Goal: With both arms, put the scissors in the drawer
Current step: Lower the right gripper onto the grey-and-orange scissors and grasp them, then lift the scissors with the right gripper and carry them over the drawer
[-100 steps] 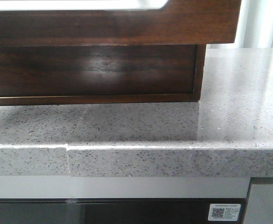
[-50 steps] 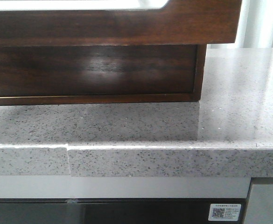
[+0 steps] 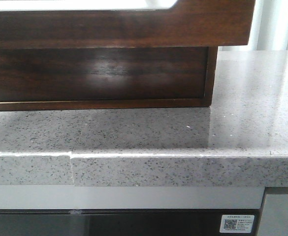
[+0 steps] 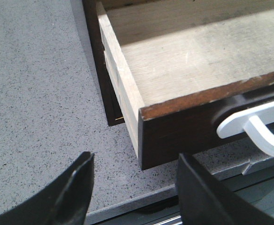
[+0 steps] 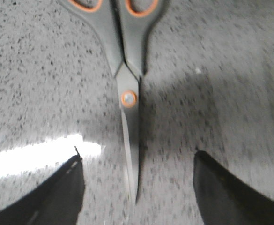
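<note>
The drawer [image 3: 119,29] is pulled out over the counter; its dark brown glossy front has a white patch along the top edge. In the left wrist view the drawer [image 4: 197,51] is open, its bare wooden inside is empty, and a white handle [image 4: 254,123] sits on its front. My left gripper [image 4: 136,187] is open and empty, above the counter by the drawer's front corner. The scissors [image 5: 129,93], grey with orange-lined handle loops and closed blades, lie flat on the counter. My right gripper [image 5: 137,187] is open just above them, one finger on each side of the blade tip, not touching.
The dark wooden cabinet body [image 3: 94,73] stands on the speckled grey stone counter [image 3: 242,123]. The counter's front edge [image 3: 183,169] runs across below it, with a dark appliance front and a sticker [image 3: 237,223] underneath. A bright reflection [image 5: 38,154] lies on the counter by the right gripper's finger.
</note>
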